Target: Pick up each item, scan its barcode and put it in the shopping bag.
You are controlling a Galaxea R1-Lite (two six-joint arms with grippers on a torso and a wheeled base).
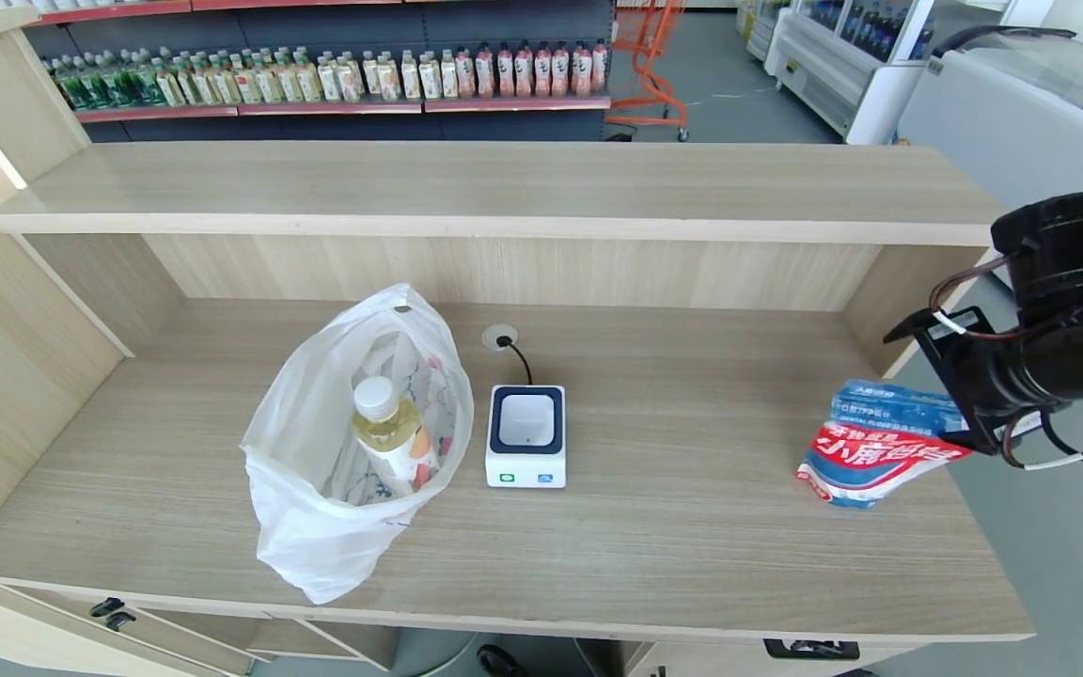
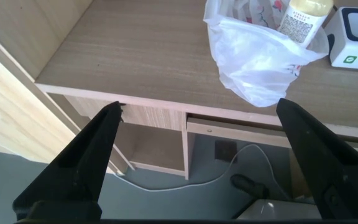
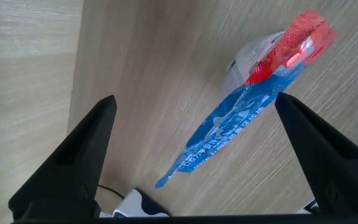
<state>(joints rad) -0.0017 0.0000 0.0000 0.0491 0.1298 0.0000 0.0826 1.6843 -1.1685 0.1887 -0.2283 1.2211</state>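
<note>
A: Head view?
B: One bottle (image 1: 391, 437) in bag (image 1: 316, 527), scanner (image 1: 525, 437) just right of it; packet (image 1: 866, 461) at counter (image 1: 692, 527) right end.
A: Left wrist?
B: There, left gripper (image 2: 199, 106) spread, empty, off counter's front edge.
A: Right wrist?
B: There, right gripper (image 3: 196, 99) spread; packet between, touching neither finger.

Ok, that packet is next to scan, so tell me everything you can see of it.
The packet is a glossy plastic pouch, blue and white with a red band, sealed. It lies on the counter near its right end. The right gripper hovers over it, jaws wide open either side, not gripping.
</note>
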